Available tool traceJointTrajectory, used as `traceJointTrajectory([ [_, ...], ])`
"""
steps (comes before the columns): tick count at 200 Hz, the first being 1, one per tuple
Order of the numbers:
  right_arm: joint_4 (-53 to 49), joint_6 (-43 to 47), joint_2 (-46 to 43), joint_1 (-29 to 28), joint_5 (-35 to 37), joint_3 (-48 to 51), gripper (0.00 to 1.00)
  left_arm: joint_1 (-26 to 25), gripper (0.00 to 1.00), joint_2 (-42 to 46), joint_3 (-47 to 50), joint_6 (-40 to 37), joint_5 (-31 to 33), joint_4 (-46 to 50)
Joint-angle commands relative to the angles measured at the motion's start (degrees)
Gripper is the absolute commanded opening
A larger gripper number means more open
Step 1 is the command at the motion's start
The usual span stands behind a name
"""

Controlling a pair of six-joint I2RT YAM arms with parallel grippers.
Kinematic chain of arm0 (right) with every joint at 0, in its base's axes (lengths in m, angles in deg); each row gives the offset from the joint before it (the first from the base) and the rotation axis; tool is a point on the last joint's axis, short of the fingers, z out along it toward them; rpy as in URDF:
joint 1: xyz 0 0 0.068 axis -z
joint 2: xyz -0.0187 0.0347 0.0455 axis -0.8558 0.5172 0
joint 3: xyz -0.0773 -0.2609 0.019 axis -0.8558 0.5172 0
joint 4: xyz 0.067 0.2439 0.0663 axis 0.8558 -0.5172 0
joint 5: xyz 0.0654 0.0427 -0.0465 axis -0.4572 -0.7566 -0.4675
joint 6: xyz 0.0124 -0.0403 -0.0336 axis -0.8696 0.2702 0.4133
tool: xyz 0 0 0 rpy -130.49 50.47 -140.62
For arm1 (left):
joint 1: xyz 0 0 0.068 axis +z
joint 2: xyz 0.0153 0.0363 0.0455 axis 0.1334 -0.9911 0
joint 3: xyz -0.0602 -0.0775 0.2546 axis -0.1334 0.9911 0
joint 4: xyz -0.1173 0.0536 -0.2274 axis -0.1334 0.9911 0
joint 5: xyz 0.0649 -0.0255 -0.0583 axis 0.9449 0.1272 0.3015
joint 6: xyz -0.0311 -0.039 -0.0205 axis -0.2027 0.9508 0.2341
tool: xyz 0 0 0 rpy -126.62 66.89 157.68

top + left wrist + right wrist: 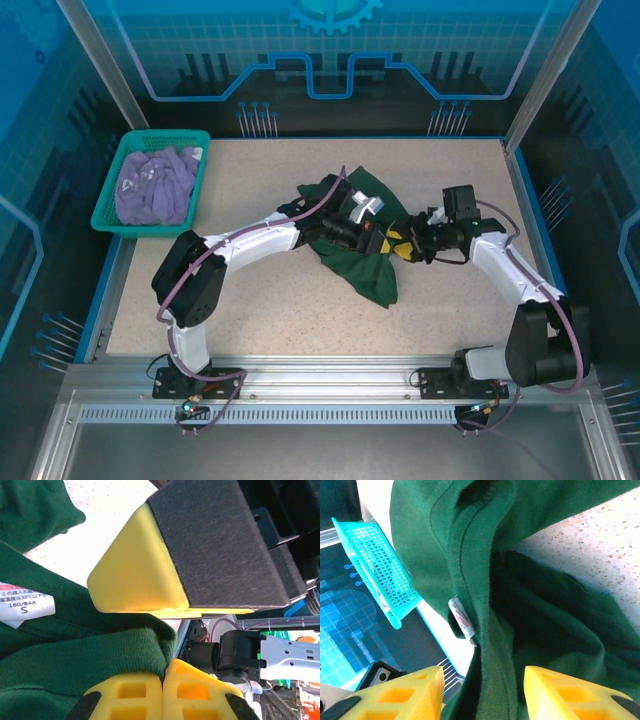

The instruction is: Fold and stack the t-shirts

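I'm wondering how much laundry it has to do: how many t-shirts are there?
2. The dark green t-shirt lies crumpled mid-table; the lavender t-shirt is bunched in the teal mesh basket at the far left. More could be hidden beneath it.

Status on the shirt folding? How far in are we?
Done: nothing yet; the table holds no folded shirt and no stack. In hand: the green shirt lies crumpled mid-table, with the left gripper shut on an edge of it and the right gripper open astride the collar. Left: fold it, take the bunched purple shirt from the basket, fold it, stack both.
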Motion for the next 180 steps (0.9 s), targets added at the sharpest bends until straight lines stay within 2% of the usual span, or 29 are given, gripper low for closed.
traceJointTrajectory([
  [1, -1.23, 0.16, 1.01, -1.04, -2.66, -2.25, 0.44, 0.00, 0.00, 0.22, -0.83, -2.09, 0.76, 0.73],
  [38, -1.10, -0.20, 2.11, -2.24, -3.40, -2.47, 0.33, -0.05, 0.00, 0.28, -0.54, -2.04, 1.55, -0.67],
  [54, -1.38, -0.29, 2.48, -2.35, -3.40, -2.74, 0.26, -0.05, 0.03, 0.43, -0.42, -2.00, 1.93, -0.87],
  [70, -1.87, -0.11, 2.70, -2.34, -3.27, -3.03, 0.15, -0.05, 0.10, 0.82, -0.24, -2.15, 2.90, -1.07],
  [91, -2.97, 0.65, 2.40, -2.07, -2.19, -4.04, 0.00, 0.22, 0.29, 1.86, 0.40, -2.22, 4.29, -1.00],
  [97, -3.67, 1.12, 2.25, -2.01, -1.75, -4.48, 0.00, 0.34, 0.38, 2.36, 0.44, -2.10, 4.79, -0.79],
  [117, -6.52, 2.91, 1.37, -0.95, 0.05, -6.40, 0.00, 2.03, 0.59, 5.09, 2.11, 0.34, 6.69, -1.23],
  [132, -8.71, 3.79, -0.16, 0.34, 1.79, -7.91, 0.00, 4.78, 0.71, 8.36, 4.38, 3.99, 10.12, -0.84],
  [158, -9.48, 3.76, -3.46, 2.18, 4.88, -10.50, 0.00, 11.68, 0.73, 11.83, 8.84, 11.87, 10.55, 1.81],
  [180, -9.68, 3.53, -5.86, 2.97, 8.20, -14.16, 0.00, 16.92, 0.72, 13.90, 16.52, 21.60, 9.15, -2.19],
])
